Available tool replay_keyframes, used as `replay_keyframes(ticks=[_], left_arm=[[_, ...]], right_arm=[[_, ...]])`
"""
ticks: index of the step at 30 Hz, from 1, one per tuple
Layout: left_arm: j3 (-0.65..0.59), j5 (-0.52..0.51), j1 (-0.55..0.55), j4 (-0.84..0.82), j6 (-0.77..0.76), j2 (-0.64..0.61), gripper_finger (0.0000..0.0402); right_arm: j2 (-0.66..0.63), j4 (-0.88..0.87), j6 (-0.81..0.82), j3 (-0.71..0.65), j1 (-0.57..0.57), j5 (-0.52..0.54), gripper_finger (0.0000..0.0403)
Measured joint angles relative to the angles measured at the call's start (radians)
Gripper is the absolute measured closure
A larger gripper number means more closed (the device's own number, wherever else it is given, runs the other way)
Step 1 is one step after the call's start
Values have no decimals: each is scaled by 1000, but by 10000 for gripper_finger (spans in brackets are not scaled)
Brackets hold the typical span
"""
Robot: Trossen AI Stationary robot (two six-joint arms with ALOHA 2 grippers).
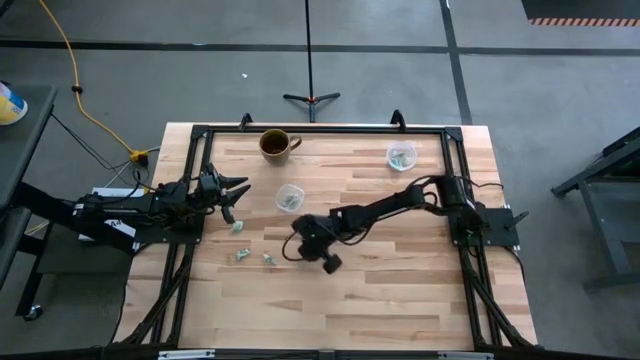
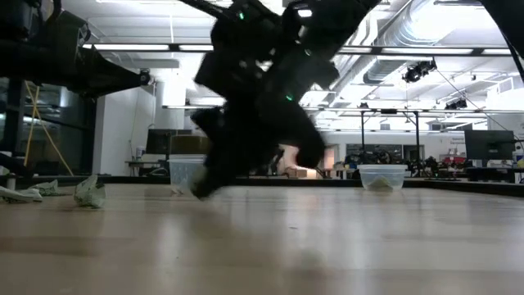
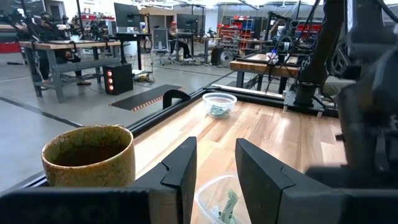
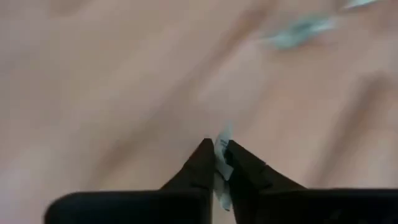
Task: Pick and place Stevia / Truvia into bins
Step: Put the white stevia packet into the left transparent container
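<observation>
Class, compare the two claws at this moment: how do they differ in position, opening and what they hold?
The right claw is over the middle of the table, while the left claw waits by the left edge near the brown mug. The right claw is shut on a crumpled banknote; the left claw stands partly open and holds nothing. Both have two dark fingers.

The counter [image 1: 400,290] is pale wood with visible planks and a smooth, slightly shiny finish, inside a black metal frame [image 1: 325,129]. The two bins [image 1: 290,198] [image 1: 401,156] are clear, glossy plastic, and the mug [image 3: 89,163] looks like ceramic with a rough, speckled brown-green glaze. The banknotes [image 1: 240,227] are crumpled paper, and the left hand [image 3: 214,168] has matt black fingers.
</observation>
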Motion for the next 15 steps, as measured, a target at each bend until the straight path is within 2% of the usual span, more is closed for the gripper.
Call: replay_keyframes(ticks=[3,5,10,15], left_arm=[[0,0,0,0,0,0,257],[0,0,0,0,0,0,257],[0,-1,0,0,0,0,257],[0,-1,0,0,0,0,257]], right_arm=[[-14,23,-57,51,-22,106,374],[-14,18,-90,90,-47,140,367],[-13,-38,-133,180,-143,153,393],[-13,-105,-120,220,-250,142,373]])
